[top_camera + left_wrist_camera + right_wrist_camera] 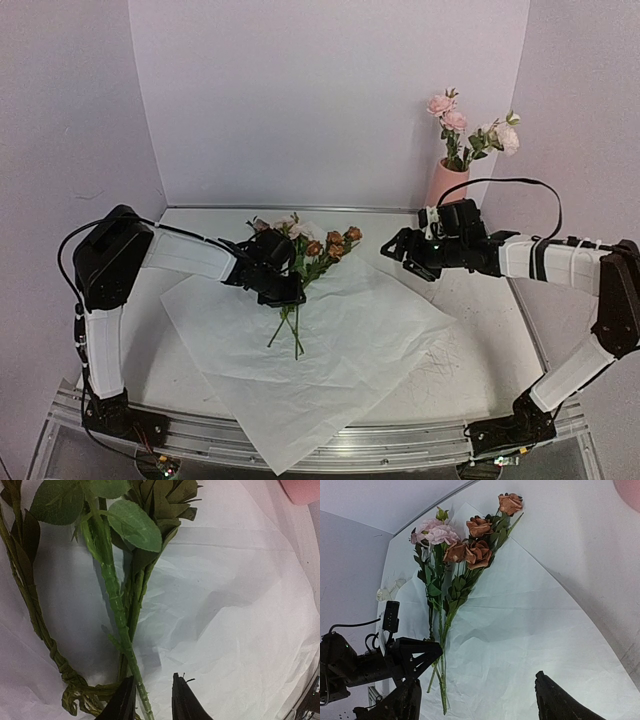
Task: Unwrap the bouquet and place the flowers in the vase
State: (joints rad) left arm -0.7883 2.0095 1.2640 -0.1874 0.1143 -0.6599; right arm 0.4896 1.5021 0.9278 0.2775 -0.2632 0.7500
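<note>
The bouquet is unwrapped: loose flowers (pixel 320 245), pink and brownish roses on green stems, lie on the spread white paper (pixel 330 370). My left gripper (pixel 283 292) is down over their stems. In the left wrist view its jaws (pixel 152 700) straddle one green stem (pixel 117 610), which lies against the left finger with a gap to the right finger. The salmon-pink vase (pixel 447 182) stands at the back right with pink roses (pixel 455 120) in it. My right gripper (pixel 395 250) hovers open and empty in front of the vase. The right wrist view shows the roses (pixel 470 550) and the left gripper (pixel 415 655).
The crinkled paper (pixel 530 630) covers the middle of the table and hangs over the near edge. White walls close in the back and both sides. A corner of the vase (pixel 302 490) shows at the top right of the left wrist view.
</note>
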